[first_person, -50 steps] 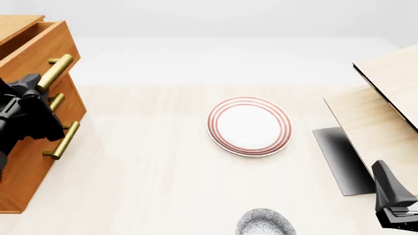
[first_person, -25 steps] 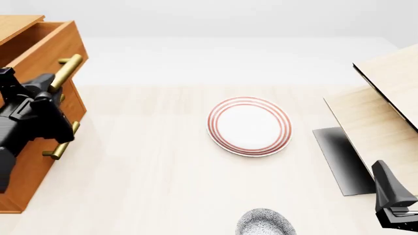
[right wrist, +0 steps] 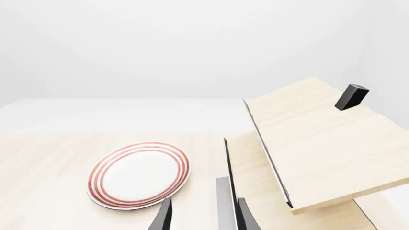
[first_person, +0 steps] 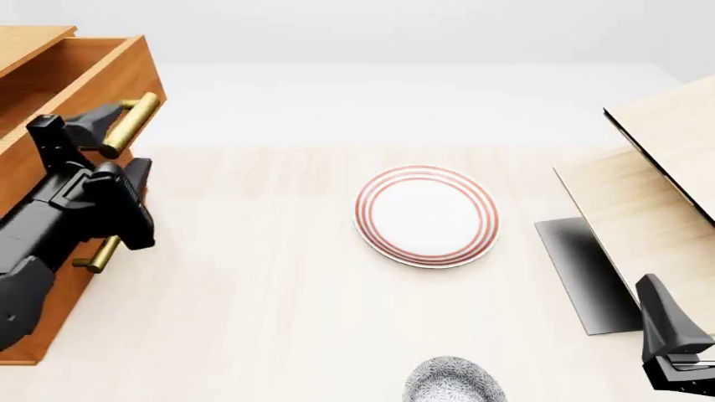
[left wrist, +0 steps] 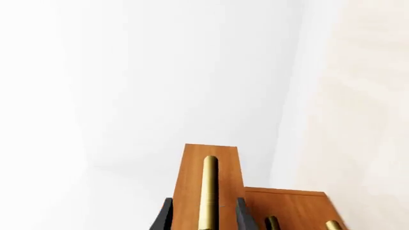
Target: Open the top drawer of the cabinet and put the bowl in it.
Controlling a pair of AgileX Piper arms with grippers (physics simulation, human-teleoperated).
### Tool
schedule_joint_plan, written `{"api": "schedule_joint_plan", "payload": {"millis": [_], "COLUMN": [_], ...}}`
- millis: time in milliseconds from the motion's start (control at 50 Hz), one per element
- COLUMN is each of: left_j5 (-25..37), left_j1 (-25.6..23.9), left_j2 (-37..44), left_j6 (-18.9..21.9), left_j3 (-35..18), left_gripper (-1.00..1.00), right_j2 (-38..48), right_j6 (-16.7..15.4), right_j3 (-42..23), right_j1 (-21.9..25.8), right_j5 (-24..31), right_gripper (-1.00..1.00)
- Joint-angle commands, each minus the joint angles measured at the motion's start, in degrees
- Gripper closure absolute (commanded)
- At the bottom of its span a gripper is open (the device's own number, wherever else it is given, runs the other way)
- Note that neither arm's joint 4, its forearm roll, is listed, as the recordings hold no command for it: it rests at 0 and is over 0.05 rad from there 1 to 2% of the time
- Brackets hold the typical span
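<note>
Left gripper (first_person: 120, 127) clamped on the top drawer's handle (left wrist: 208, 191), fingers either side of the brass bar; the drawer (first_person: 67, 92) stands partly out of the cabinet (first_person: 50, 293) at the table's left edge — pull straight along its run (no twisting) until the box gapes enough; the bowl (first_person: 453, 383) waits at the near edge, untouched; right gripper (right wrist: 201, 215) hovers empty near the right corner, jaws narrowly apart.
</note>
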Motion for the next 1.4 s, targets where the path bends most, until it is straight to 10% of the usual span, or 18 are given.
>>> {"api": "schedule_joint_plan", "payload": {"millis": [20, 500, 760, 1120, 1400], "left_j5": [-3.78, 0.53, 22.78, 48.62, 62.63], "left_j1": [-4.92, -12.48, -8.79, -6.08, -2.55], "left_j2": [1.45, -3.13, -16.54, -14.95, -13.04], "left_j6": [0.19, -0.91, -17.97, -44.14, -53.43], "left_j3": [0.14, -0.24, -7.66, -22.02, -33.50], "left_gripper": [-1.00, -1.00, -1.00, -1.00, -1.00], "right_j2": [-0.03, -0.07, -0.07, -0.06, -0.06], "right_j6": [0.02, 0.04, -0.01, 0.01, 0.01], "right_j3": [0.05, 0.05, 0.04, 0.04, 0.05], "right_j1": [0.02, 0.02, 0.01, 0.01, 0.02], "right_j5": [0.03, 0.02, 0.02, 0.02, 0.02], "right_gripper": [-1.00, -1.00, -1.00, -1.00, -1.00]}}
